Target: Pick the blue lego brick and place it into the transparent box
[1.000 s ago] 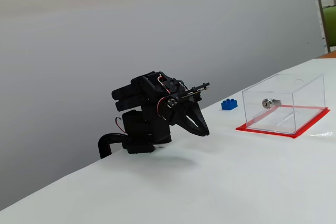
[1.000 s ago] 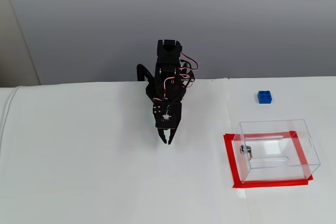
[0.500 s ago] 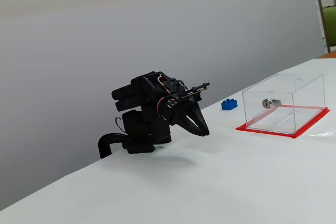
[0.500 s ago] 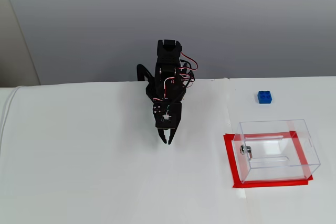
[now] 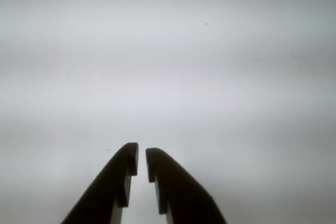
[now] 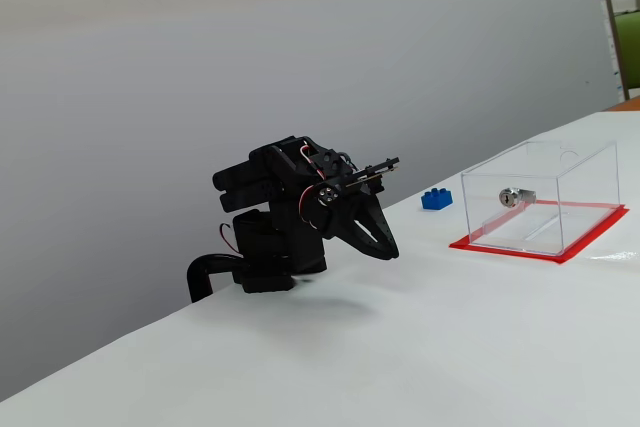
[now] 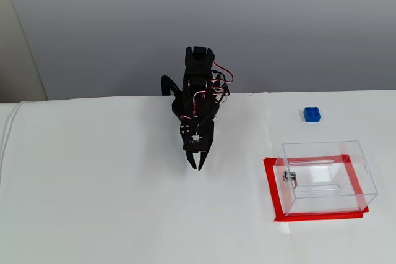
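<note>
The blue lego brick (image 6: pixel 435 199) (image 7: pixel 312 114) lies on the white table beyond the transparent box (image 6: pixel 540 197) (image 7: pixel 327 176), near the wall. The box has a red base edge and a silver lock fitting (image 7: pixel 289 177) on its left wall. My black arm sits folded at the table's back edge, well left of both in both fixed views. Its gripper (image 7: pixel 197 166) (image 6: pixel 391 250) points down at the tabletop. In the wrist view the gripper (image 5: pixel 141 156) has its two dark fingers almost together, nothing between them, over bare white table.
The white tabletop (image 7: pixel 111 202) stretches left and in front of the arm. A grey wall (image 7: pixel 93 29) runs behind the table. A seam (image 7: pixel 270 128) in the table cover runs between the arm and the box.
</note>
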Action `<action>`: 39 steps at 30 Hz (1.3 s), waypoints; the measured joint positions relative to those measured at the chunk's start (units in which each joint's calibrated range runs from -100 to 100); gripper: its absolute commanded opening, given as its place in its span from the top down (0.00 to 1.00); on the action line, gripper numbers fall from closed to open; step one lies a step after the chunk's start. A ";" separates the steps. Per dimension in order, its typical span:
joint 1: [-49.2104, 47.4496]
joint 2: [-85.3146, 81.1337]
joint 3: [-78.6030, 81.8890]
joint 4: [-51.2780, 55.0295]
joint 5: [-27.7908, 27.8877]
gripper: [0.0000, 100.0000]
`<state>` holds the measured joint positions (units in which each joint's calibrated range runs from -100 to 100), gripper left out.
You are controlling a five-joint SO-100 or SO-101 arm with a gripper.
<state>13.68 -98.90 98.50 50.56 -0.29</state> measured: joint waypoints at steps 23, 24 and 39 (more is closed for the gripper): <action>-1.28 9.81 -11.47 1.03 0.20 0.98; -1.28 11.42 -13.15 1.03 0.10 0.98; -1.39 33.74 -37.25 1.29 0.00 0.98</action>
<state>12.29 -65.16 61.25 51.84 -0.29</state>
